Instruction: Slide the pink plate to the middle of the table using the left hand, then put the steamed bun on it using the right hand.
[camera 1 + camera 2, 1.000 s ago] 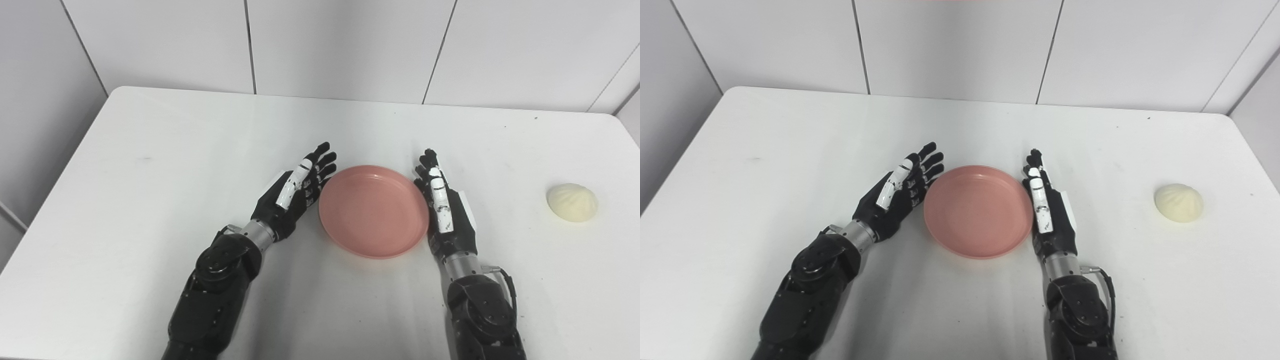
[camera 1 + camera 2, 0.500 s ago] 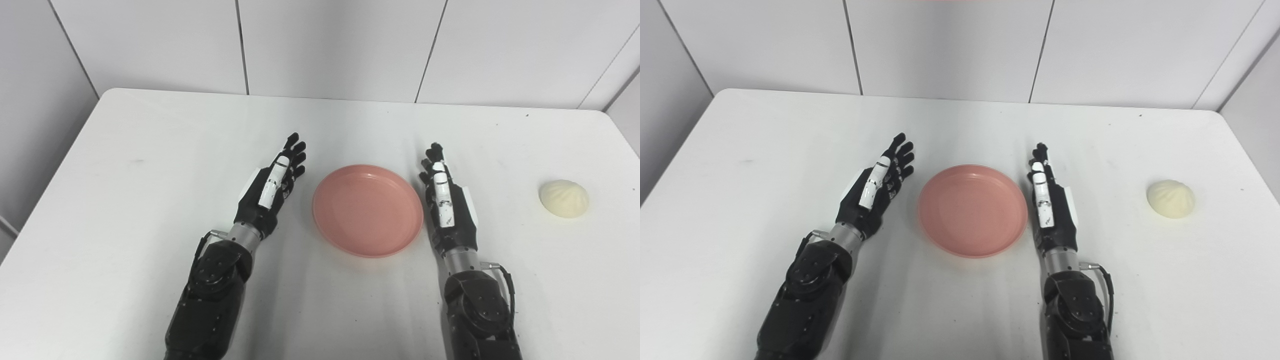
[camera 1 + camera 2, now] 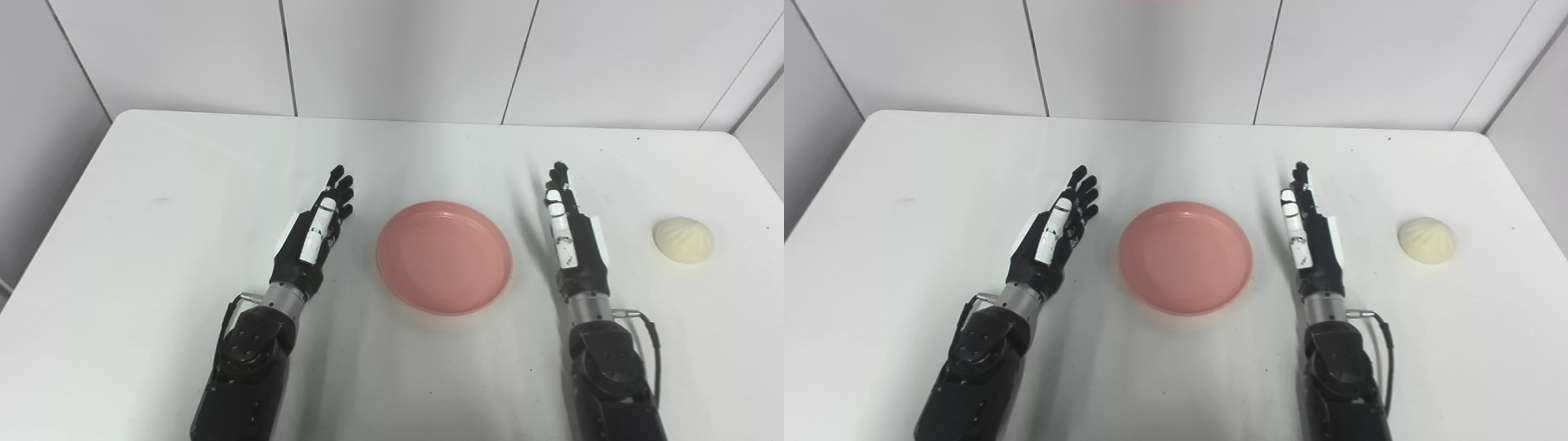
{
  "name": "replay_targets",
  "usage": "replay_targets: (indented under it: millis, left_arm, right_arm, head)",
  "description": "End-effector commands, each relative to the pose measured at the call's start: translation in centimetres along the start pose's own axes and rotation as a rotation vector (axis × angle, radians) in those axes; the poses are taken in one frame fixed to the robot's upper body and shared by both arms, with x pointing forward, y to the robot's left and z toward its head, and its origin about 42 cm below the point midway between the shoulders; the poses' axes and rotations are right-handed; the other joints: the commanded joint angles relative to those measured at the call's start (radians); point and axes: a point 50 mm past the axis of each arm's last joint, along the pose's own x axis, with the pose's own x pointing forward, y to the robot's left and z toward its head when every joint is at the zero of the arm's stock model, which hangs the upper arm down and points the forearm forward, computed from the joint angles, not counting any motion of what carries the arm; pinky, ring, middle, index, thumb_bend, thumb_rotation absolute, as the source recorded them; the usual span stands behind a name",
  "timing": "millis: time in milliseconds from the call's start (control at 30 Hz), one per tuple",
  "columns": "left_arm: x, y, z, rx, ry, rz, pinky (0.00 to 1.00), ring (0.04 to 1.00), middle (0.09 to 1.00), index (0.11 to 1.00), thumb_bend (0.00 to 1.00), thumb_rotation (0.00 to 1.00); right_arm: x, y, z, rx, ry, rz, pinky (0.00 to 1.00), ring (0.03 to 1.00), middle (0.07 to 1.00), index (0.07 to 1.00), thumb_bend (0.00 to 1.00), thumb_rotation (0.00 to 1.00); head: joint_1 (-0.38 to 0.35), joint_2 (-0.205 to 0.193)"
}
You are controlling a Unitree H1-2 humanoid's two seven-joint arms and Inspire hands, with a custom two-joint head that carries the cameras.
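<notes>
At mid-bench (image 3: 184,159): pink plate (image 3: 444,257), lying flat and empty, touching neither robot hand. To its left: left robot hand (image 3: 312,236), resting edge-on with palm facing the plate, fingers (image 3: 339,187) straight and close together, pointing toward the far wall, holding nothing, standing clear of the plate's rim with bare bench between. To its right: right robot hand (image 3: 572,236), likewise turned edge-on, fingers extended and pointing away from the robot, holding nothing, also standing apart from the rim. Near the right edge of the bench: bun (image 3: 683,240), pale and pleated, sitting dome-up, well apart from the plate and lying beyond the right robot hand. Both forearms entering from the bottom edge, flanking the plate roughly symmetrically. Behind the bench: plain panelled wall (image 3: 398,55). White bench surface showing only a few small dark specks.
</notes>
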Motion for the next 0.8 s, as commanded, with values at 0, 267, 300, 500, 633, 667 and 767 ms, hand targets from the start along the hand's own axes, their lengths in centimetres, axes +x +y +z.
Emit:
replay_targets:
  millis: [0, 267, 300, 500, 633, 667, 767]
  left_arm:
    - [-1.6, 0.9, -2.0, -0.002, 0.064, 0.028, 1.00, 0.996, 0.999, 1.000, 0.37, 1.00]
    - [-3.0, 2.5, -3.0, -0.022, 0.090, 0.026, 0.99, 0.987, 0.993, 1.000, 0.37, 1.00]
    - [-3.1, 2.6, -3.0, -0.027, 0.096, 0.026, 0.99, 0.986, 0.992, 1.000, 0.37, 1.00]
    - [-3.4, 3.4, -3.4, -0.040, 0.096, 0.025, 0.98, 0.978, 0.989, 1.000, 0.39, 1.00]
    - [-3.5, 3.9, -3.5, -0.032, 0.103, 0.030, 0.98, 0.976, 0.987, 1.000, 0.42, 1.00]
    - [-3.5, 4.1, -3.5, -0.031, 0.103, 0.032, 0.98, 0.974, 0.985, 1.000, 0.42, 1.00]
    - [-3.5, 4.4, -3.6, -0.030, 0.102, 0.033, 0.97, 0.970, 0.983, 1.000, 0.42, 1.00]
  right_arm:
    - [2.3, -1.3, 4.1, -0.067, -0.170, -0.052, 0.98, 0.971, 0.987, 1.000, 0.68, 1.00]
    - [2.6, -5.2, 9.0, -0.389, -0.252, -0.120, 0.80, 0.880, 0.946, 0.992, 0.64, 0.99]
    - [2.7, -5.7, 9.4, -0.426, -0.253, -0.129, 0.79, 0.865, 0.929, 0.976, 0.68, 0.96]
    - [3.1, -9.1, 12.3, -0.666, -0.265, -0.164, 0.75, 0.823, 0.892, 0.947, 0.76, 0.84]
    - [3.1, -11.1, 13.4, -0.784, -0.242, -0.172, 0.73, 0.814, 0.876, 0.940, 0.80, 0.76]
    - [3.1, -11.3, 13.6, -0.802, -0.240, -0.175, 0.72, 0.804, 0.869, 0.931, 0.81, 0.73]
    - [3.1, -12.6, 14.3, -0.868, -0.214, -0.171, 0.71, 0.815, 0.872, 0.923, 0.82, 0.67]
  head:
    - [-0.012, -0.003]
    - [-0.094, -0.013]
    - [-0.097, -0.013]
    - [-0.148, -0.020]
    - [-0.176, -0.023]
    - [-0.180, -0.023]
    - [-0.202, -0.027]
